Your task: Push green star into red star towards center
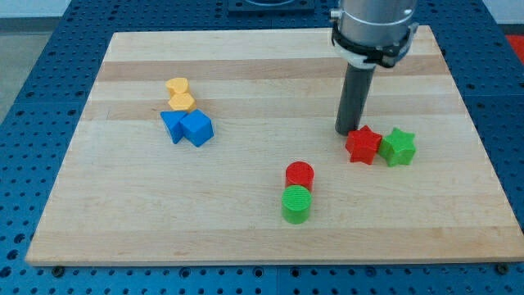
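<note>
Far left: yellow blocks [179, 93] and blue blocks [187, 128], untouched. Centre: red cylinder [300, 174] above green cylinder [296, 204]. Then my tip [346, 132], bare rod, nothing to open or close, just upper-left of red star [363, 145]. Green star [398, 147] already touching red star; shove toward centre remaining.

my tip [345, 132] beside red star [363, 145], green star [399, 147] touching

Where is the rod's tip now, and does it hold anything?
My tip: holds nothing, down on the board, just up-left of the red star block, apart from the green star block.
</note>
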`<act>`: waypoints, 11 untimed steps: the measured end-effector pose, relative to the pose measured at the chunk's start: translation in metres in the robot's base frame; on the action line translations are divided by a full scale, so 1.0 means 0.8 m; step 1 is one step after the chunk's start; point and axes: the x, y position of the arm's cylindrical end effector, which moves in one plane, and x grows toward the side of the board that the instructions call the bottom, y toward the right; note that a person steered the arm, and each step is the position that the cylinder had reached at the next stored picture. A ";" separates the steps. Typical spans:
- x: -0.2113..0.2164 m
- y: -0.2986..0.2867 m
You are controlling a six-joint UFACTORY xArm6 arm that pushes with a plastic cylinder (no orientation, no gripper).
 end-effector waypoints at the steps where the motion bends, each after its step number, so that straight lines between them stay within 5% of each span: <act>1: -0.023 0.044; 3: 0.025 0.146; 11: 0.055 0.062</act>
